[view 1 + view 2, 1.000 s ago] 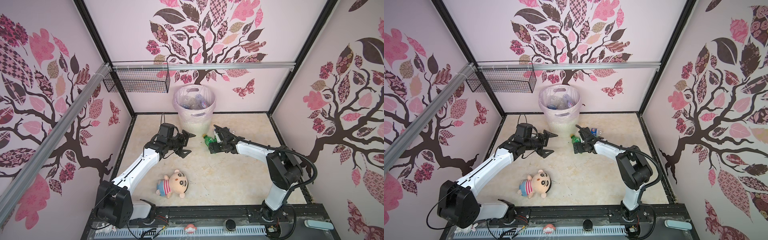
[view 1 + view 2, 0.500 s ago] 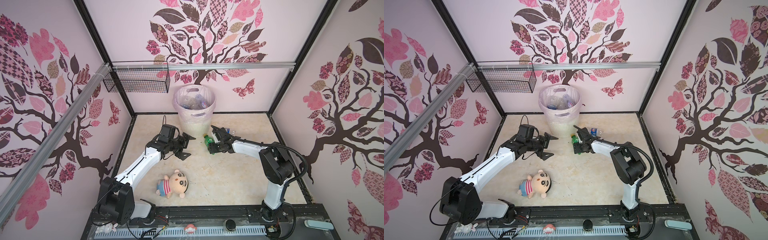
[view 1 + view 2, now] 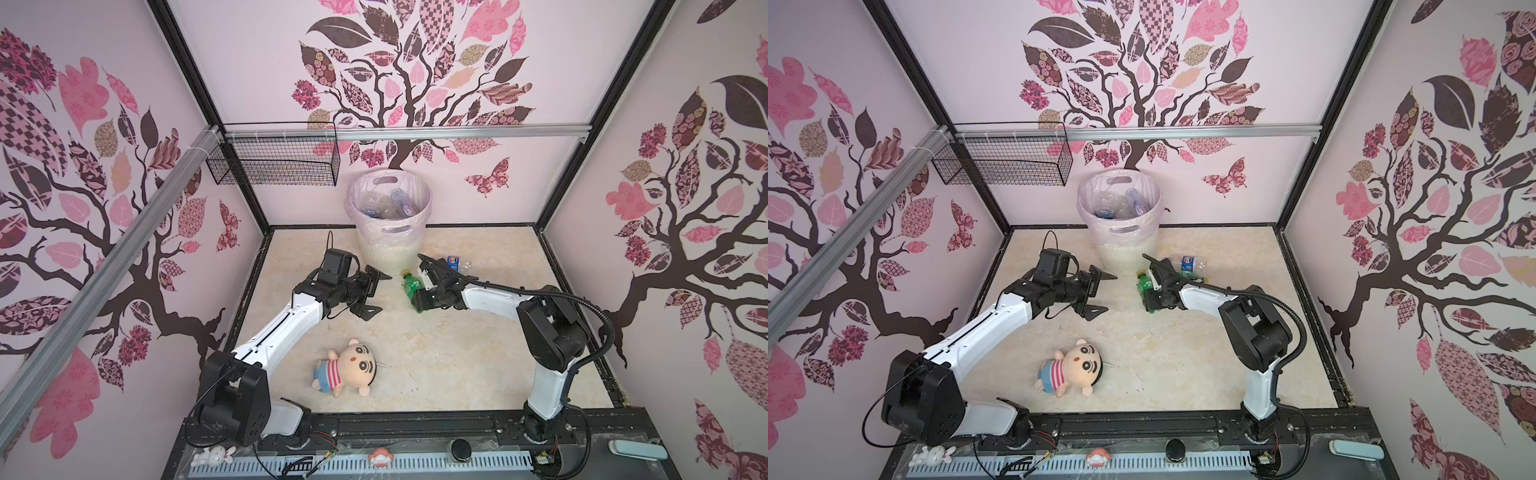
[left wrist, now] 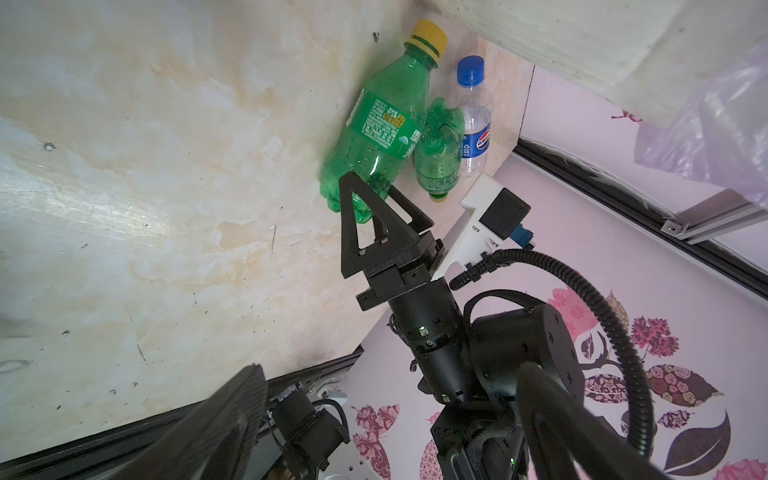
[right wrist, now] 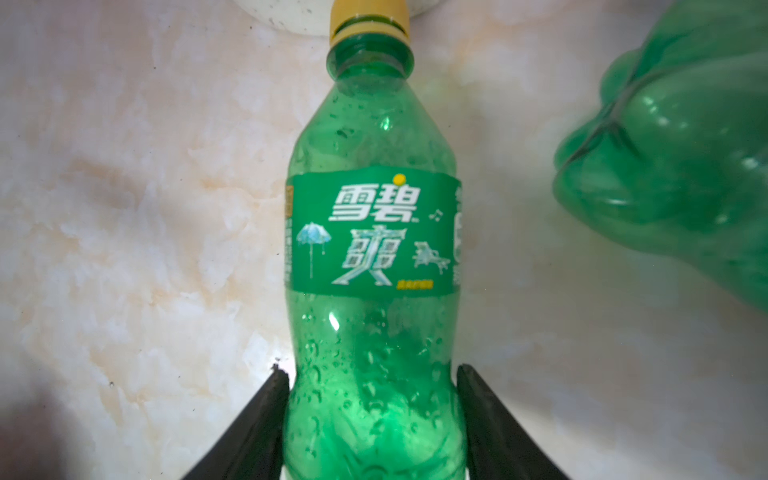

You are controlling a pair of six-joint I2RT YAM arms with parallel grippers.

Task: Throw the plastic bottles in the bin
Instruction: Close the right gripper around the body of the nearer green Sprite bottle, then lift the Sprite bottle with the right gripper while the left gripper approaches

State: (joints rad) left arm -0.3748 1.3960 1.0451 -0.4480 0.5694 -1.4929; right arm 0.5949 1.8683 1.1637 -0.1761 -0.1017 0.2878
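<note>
Beige marbled floor (image 3: 436, 353) carries every item I have in view. At its far edge, against the back wall, stands the bin (image 3: 386, 255), upright, with several clear bottles (image 3: 390, 203) already inside its pink liner. The left gripper (image 3: 373, 292) hangs in front of the bin's left side with its jaws spread wide and nothing between them. The plush doll (image 3: 353, 370) lies near the front rail, well apart from both arms.

The right gripper (image 5: 372, 374) is closed on the lower body of the green bottle (image 5: 374, 232), one finger against each side (whether the grip is firm, I cannot tell). That bottle lies on the floor just in front of the bin, its yellow cap toward the bin's base. A second green bottle (image 4: 440, 153) lies just beside it, cap the opposite way. Next to that one lies a clear blue-capped bottle (image 4: 473, 120).
</note>
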